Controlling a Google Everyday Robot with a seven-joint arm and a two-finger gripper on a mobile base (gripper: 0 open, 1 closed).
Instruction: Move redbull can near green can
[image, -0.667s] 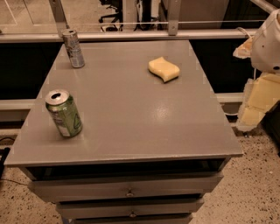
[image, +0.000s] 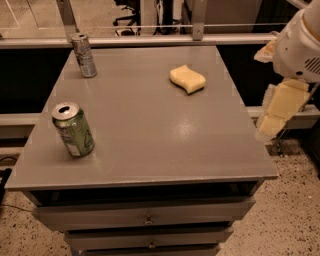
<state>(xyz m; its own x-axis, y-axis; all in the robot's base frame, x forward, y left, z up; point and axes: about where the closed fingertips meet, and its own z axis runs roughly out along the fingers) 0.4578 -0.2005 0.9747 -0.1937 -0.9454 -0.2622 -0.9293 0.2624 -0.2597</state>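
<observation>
The redbull can (image: 84, 55) is slim and silver-blue and stands upright at the far left corner of the grey table (image: 160, 135). The green can (image: 73, 129) is wider, with an opened silver top, and stands near the table's front left edge. The two cans are well apart. My gripper (image: 278, 112) is pale yellow and hangs off the table's right edge under the white arm (image: 302, 45). It is far from both cans and holds nothing that I can see.
A yellow sponge (image: 187, 79) lies on the far right part of the table. Drawers (image: 147, 219) sit under the tabletop. A metal rail (image: 165, 40) runs behind the table's far edge. Speckled floor lies to the right.
My gripper has shifted slightly left toward the table's right edge. The cans and the sponge have not moved.
</observation>
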